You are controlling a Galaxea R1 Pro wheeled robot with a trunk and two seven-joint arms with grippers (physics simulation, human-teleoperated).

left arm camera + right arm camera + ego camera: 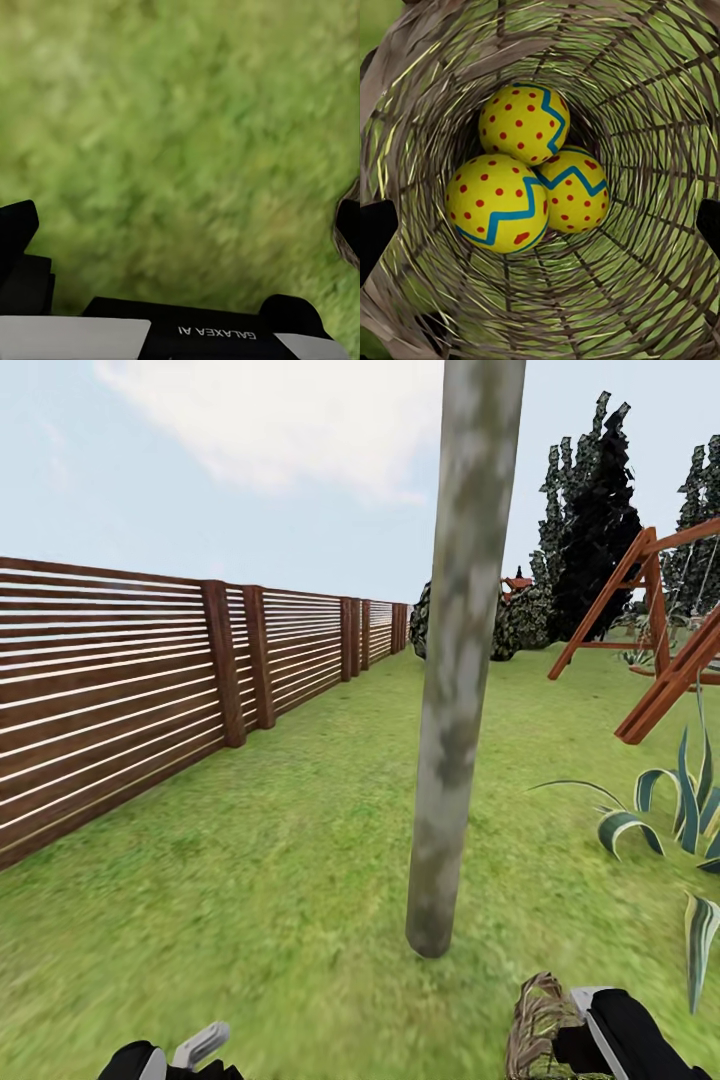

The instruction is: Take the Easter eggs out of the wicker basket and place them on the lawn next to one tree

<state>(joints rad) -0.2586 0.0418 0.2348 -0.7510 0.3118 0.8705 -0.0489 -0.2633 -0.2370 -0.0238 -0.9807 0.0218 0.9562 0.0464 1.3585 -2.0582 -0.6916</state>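
The three Easter eggs (529,176), yellow with blue-green zigzags and red dots, lie bunched together at the bottom of the wicker basket (660,112). My right gripper (540,229) looks straight into the basket's mouth, its dark fingertips (375,232) spread wide at both sides, touching no egg. In the head view the basket (538,1025) sits at the bottom edge beside my right gripper (590,1020), just short of the tree (455,690) and its bare grey-green trunk. My left gripper (180,225) hangs open over the lawn (172,127), and is also seen low in the head view (200,1045).
A brown slatted fence (120,680) runs along the left side. A wooden swing frame (655,630) stands at the right, with spiky striped plants (680,810) in front of it. Dark columnar trees (595,530) and a round bush (520,620) stand at the back. Open grass (260,840) surrounds the trunk.
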